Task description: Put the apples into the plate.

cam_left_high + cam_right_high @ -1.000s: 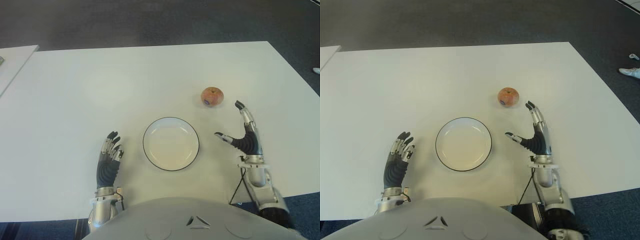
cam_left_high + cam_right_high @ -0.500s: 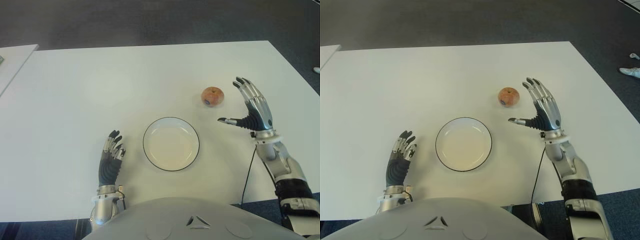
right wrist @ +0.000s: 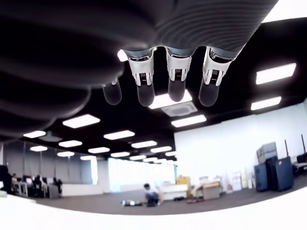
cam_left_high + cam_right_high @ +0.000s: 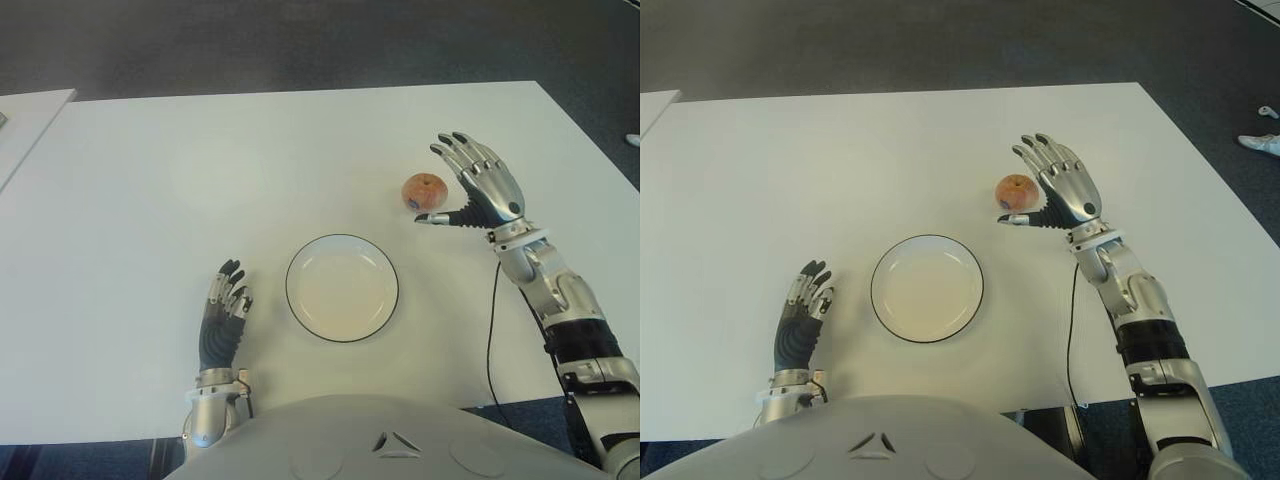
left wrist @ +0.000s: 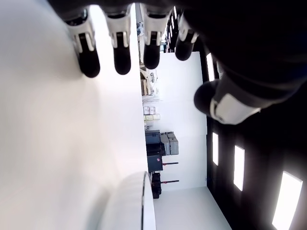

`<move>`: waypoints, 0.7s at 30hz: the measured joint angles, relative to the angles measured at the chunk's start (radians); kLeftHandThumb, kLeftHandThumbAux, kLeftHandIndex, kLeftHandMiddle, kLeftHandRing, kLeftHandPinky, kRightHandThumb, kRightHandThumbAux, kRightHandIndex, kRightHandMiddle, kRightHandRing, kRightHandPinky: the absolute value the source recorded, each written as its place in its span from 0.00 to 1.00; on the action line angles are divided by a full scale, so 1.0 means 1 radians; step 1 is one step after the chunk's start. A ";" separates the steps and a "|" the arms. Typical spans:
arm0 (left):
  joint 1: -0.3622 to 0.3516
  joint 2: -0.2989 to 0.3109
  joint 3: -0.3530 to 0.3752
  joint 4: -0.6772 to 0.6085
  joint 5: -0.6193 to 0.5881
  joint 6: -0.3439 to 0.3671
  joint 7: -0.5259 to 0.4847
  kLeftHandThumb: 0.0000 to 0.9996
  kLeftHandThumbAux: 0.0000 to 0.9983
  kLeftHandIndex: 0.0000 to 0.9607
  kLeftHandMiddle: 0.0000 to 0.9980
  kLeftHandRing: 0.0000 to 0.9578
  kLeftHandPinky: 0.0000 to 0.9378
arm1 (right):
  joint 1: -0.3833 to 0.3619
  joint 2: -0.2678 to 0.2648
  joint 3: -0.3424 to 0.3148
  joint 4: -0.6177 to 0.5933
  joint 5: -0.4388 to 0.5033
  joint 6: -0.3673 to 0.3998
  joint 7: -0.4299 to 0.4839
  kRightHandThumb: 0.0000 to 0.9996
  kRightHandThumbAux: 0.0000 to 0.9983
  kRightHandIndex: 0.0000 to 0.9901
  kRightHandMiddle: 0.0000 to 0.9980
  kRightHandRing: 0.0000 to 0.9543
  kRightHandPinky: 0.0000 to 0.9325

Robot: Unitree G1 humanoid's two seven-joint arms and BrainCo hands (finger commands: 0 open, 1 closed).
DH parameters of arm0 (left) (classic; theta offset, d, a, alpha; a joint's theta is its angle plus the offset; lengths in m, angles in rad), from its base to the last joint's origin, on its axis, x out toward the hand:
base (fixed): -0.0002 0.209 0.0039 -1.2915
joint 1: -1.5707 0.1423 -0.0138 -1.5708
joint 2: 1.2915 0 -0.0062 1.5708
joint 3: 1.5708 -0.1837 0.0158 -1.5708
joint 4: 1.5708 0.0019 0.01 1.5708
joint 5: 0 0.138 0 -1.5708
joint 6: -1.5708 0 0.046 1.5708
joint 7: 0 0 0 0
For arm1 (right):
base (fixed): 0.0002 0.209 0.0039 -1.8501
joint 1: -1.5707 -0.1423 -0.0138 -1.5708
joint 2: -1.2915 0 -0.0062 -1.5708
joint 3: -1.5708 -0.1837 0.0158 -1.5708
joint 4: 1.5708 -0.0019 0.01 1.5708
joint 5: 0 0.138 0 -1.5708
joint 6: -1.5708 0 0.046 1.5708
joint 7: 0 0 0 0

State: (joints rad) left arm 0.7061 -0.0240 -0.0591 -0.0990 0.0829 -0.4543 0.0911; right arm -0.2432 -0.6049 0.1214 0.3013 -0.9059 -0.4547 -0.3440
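So the right hand [image 4: 478,188] is spread wide open just beside the apple [image 4: 424,192], which sits on the white table [image 4: 150,180] beyond the plate [image 4: 342,287], empty. I'd bring the palm over it and curl fingers around its widest part before lifting. It's pretty much round, no real long axis, stem dimple facing up. Left hand [image 4: 222,320] shows left of the plate, fingers relaxed, holding nothing

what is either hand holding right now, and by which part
Nothing is held. The open right hand is beside the round red apple; the open left hand is empty.
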 measured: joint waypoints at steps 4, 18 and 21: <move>0.004 -0.009 -0.003 0.000 0.020 -0.007 0.008 0.11 0.51 0.10 0.12 0.16 0.22 | -0.082 0.001 0.052 0.079 -0.005 0.023 0.024 0.36 0.35 0.00 0.00 0.00 0.00; 0.009 -0.013 -0.002 0.000 0.015 -0.008 0.007 0.11 0.51 0.11 0.12 0.15 0.22 | -0.302 0.033 0.180 0.325 0.002 0.036 0.030 0.35 0.35 0.00 0.00 0.00 0.00; 0.016 -0.015 -0.002 -0.001 0.001 -0.008 0.007 0.12 0.52 0.11 0.12 0.16 0.22 | -0.334 0.041 0.203 0.385 0.005 0.030 0.020 0.34 0.34 0.00 0.00 0.00 0.00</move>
State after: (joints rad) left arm 0.7216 -0.0390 -0.0610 -0.0996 0.0844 -0.4622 0.0981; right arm -0.5769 -0.5637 0.3240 0.6866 -0.9010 -0.4248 -0.3236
